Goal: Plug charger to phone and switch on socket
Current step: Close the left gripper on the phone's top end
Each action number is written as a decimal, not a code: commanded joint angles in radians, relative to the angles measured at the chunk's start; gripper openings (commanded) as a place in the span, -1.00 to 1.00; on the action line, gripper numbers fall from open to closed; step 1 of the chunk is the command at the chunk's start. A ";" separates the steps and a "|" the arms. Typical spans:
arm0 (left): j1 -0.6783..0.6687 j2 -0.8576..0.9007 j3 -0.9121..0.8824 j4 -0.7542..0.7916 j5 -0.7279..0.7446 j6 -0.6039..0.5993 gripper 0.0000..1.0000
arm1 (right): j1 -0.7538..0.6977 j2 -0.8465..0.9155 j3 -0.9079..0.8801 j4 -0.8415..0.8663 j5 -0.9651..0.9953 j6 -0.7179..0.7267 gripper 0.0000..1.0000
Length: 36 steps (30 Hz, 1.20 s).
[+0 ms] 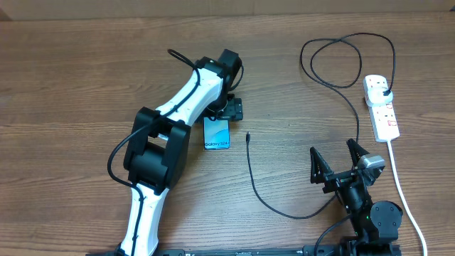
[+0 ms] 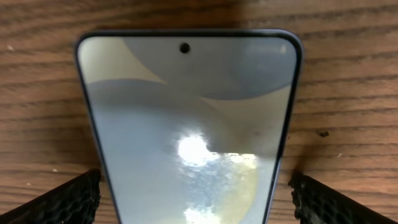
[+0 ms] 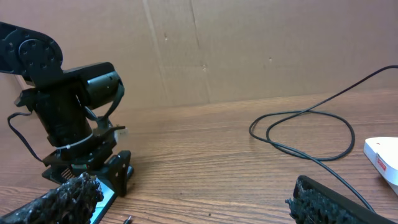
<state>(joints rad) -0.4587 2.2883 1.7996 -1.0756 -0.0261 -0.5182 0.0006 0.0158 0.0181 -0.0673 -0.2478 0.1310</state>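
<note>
Wood-grain counter (image 1: 85,71). The phone (image 1: 217,134) lies flat near centre, screen up. Left jaws stand wide, one finger along each long side and no grip visible, probably to steady it for plugging. The charger (image 1: 248,156) is already plugged into the power strip (image 1: 382,117) at right. Its loose connector tip (image 1: 247,134) rests just beside the phone, not touching. Right jaws are wide and empty, raised near the front edge. Bare counter between tip and phone gives a free approach, though the slack cable loop may drag.

The blue phone (image 1: 217,134) lies flat; the black charger (image 1: 251,173) has its tip near it, plug in the white socket (image 1: 382,108)
</note>
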 commanded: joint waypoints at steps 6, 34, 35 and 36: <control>0.012 0.008 -0.093 0.032 -0.032 -0.047 0.99 | -0.001 -0.005 -0.010 0.006 -0.001 -0.002 1.00; 0.035 0.006 0.052 -0.131 0.049 -0.041 0.54 | -0.001 -0.005 -0.010 0.006 -0.001 -0.002 1.00; 0.035 0.006 0.063 -0.137 0.076 -0.030 0.54 | -0.001 -0.005 -0.010 0.006 -0.001 -0.002 1.00; 0.035 0.006 0.082 -0.149 0.150 -0.002 0.54 | -0.001 -0.005 -0.010 0.006 -0.001 -0.002 1.00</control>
<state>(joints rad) -0.4294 2.2921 1.8088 -1.2057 0.0013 -0.5510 0.0006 0.0158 0.0181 -0.0677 -0.2474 0.1307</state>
